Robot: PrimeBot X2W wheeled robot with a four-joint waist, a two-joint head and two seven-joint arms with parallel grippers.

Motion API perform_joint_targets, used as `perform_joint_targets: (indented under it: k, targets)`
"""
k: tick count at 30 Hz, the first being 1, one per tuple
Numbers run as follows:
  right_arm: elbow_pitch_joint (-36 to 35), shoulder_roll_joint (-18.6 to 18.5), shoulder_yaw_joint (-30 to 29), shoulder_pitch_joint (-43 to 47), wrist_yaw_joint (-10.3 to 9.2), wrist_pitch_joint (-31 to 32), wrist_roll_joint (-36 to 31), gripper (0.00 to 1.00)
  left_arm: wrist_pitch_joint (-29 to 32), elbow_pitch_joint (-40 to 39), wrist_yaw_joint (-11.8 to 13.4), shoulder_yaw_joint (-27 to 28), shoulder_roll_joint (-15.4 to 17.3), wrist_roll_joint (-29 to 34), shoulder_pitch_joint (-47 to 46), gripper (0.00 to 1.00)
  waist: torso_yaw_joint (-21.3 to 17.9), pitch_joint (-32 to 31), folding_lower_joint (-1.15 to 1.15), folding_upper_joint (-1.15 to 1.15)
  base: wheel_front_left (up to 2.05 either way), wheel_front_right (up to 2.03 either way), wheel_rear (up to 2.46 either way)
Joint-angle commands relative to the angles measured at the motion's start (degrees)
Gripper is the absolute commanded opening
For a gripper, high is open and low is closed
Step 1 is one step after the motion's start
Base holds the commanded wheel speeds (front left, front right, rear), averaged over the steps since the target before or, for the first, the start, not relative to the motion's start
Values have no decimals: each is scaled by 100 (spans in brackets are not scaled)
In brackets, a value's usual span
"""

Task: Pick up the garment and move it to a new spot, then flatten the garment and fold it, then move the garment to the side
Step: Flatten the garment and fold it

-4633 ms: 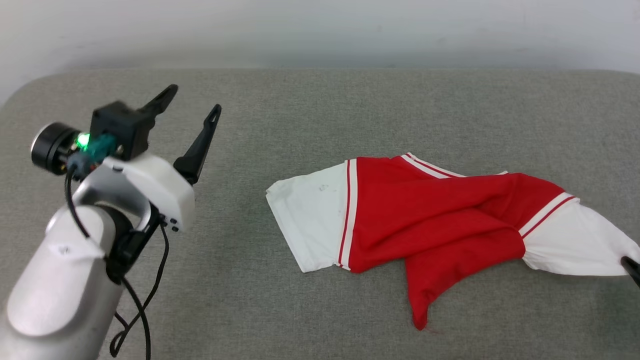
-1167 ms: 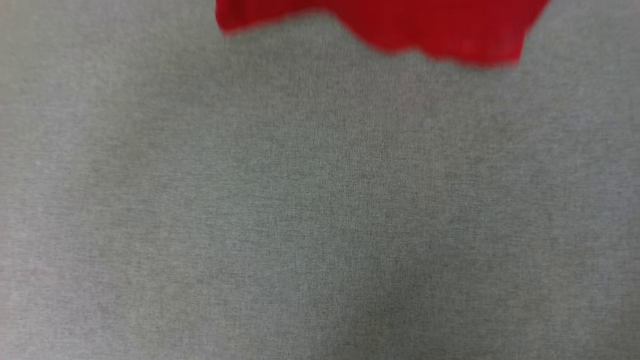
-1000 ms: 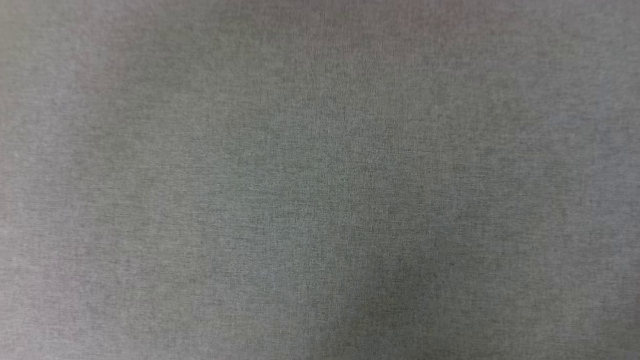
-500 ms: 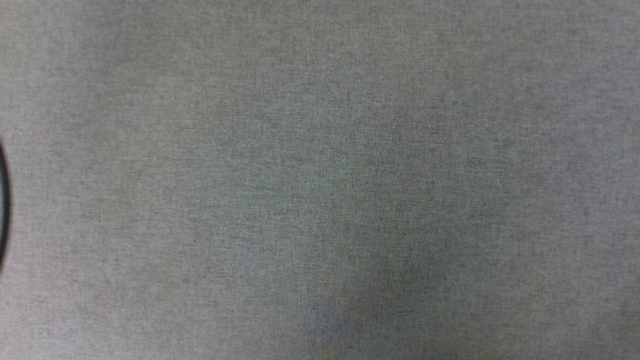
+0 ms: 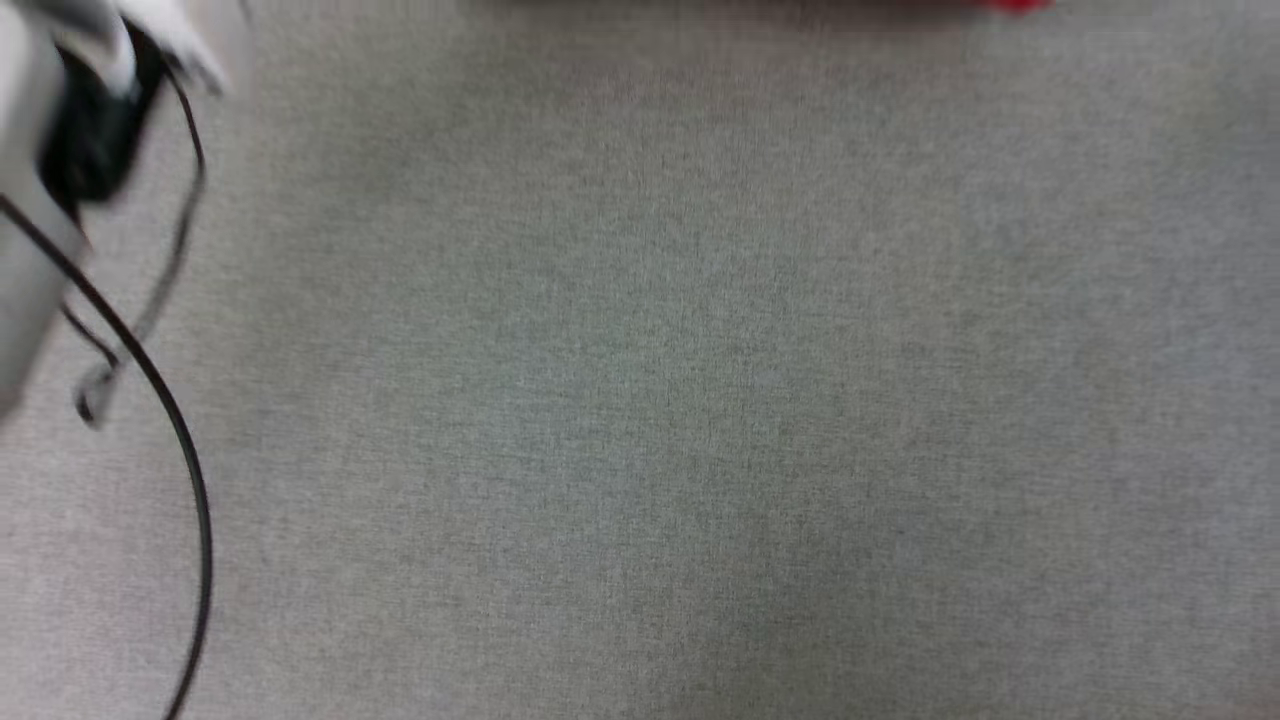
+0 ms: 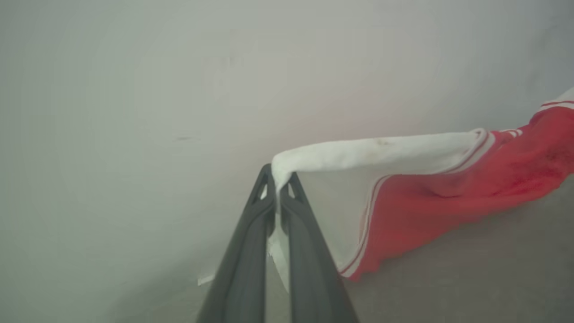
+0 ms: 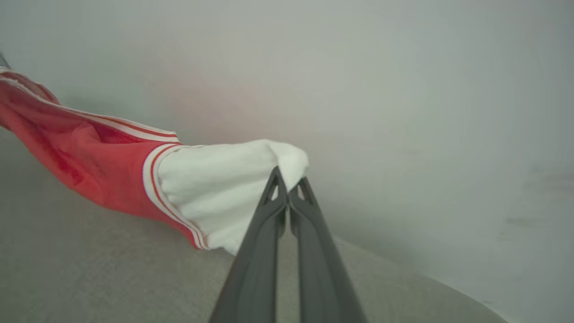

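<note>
The garment [image 6: 448, 188] is a red T-shirt with white sleeves and striped trim, lifted and stretched between both arms above the grey surface. In the left wrist view my left gripper [image 6: 278, 181] is shut on the edge of one white sleeve. My right gripper [image 7: 287, 184] is shut on the other white sleeve [image 7: 224, 184], seen in the right wrist view. The red body sags between them toward the surface. A thin red sliver of the garment [image 5: 1015, 4] touches the top edge of the head view.
Grey fabric surface [image 5: 700, 400] spreads under the head camera. My pale left forearm [image 5: 40, 200] with its black cable [image 5: 180, 450] is blurred at the upper left. A pale wall [image 6: 179, 67] stands behind the garment in both wrist views.
The head camera has been swinging, so the whole picture shifted. The red garment left the top of the head view and a sliver is back; my left forearm and cable have come in at the left.
</note>
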Motion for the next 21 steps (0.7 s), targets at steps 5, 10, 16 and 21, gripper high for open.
perform_joint_targets:
  k: [5,10,16,21]
  targets:
    - [-488,-245,82,1543,-9,-285,269,0,-135,-696,386,11,383,-355,1490,0,-90,-663,0,0,0,0,0]
    - [-757,-190,18,2827,-9,-354,315,0,-188,-1475,851,44,773,-708,2866,0,-215,-1147,0,0,0,0,0]
    - [-819,63,-152,4162,-9,-271,276,0,-217,-2173,1326,138,1052,-1202,4424,0,-315,-1690,0,0,0,0,0]
    - [-823,271,-299,5141,-9,-239,154,0,-229,-2413,1573,356,1137,-1455,5474,0,-319,-2069,0,0,0,0,0]
